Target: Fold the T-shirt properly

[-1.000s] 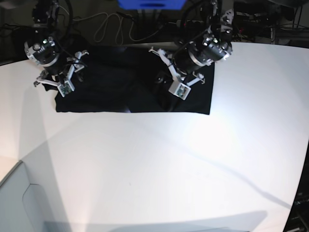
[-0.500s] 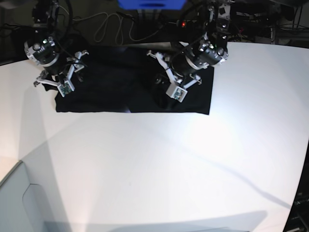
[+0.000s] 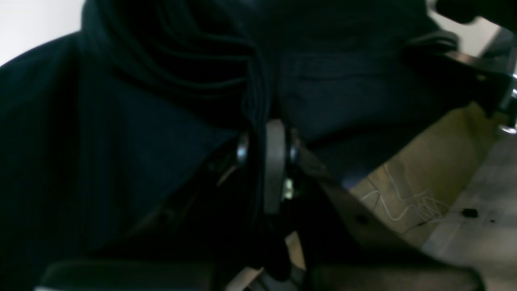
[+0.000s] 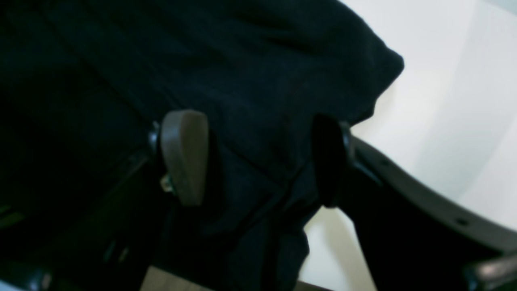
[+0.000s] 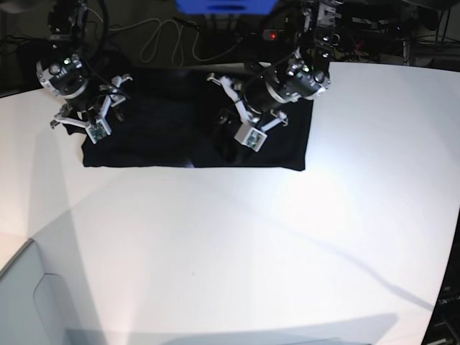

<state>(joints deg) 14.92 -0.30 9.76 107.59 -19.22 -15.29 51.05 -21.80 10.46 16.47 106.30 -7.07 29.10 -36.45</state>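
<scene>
The black T-shirt (image 5: 165, 136) lies flat at the far edge of the white table (image 5: 237, 237), plain side showing, no print in view. My left gripper (image 5: 228, 118) is over the shirt's right half. In the left wrist view it (image 3: 268, 157) is shut on a bunched fold of the black cloth (image 3: 169, 81), with a grey pad (image 3: 274, 173) pressed against it. My right gripper (image 5: 117, 97) is at the shirt's left end. In the right wrist view it (image 4: 256, 159) stands open, with the shirt's cloth (image 4: 258, 68) lying between its fingers (image 4: 183, 155).
Behind the table's far edge are a blue object (image 5: 224, 6), white cables (image 5: 169, 39) and dark equipment. The left wrist view shows the floor with a cable (image 3: 404, 198) past the table edge. A lower grey surface (image 5: 29, 302) is at the front left.
My left arm has moved leftward across the shirt with cloth in its grip, and the shirt's right edge has drawn left with it. The right arm has stayed in place.
</scene>
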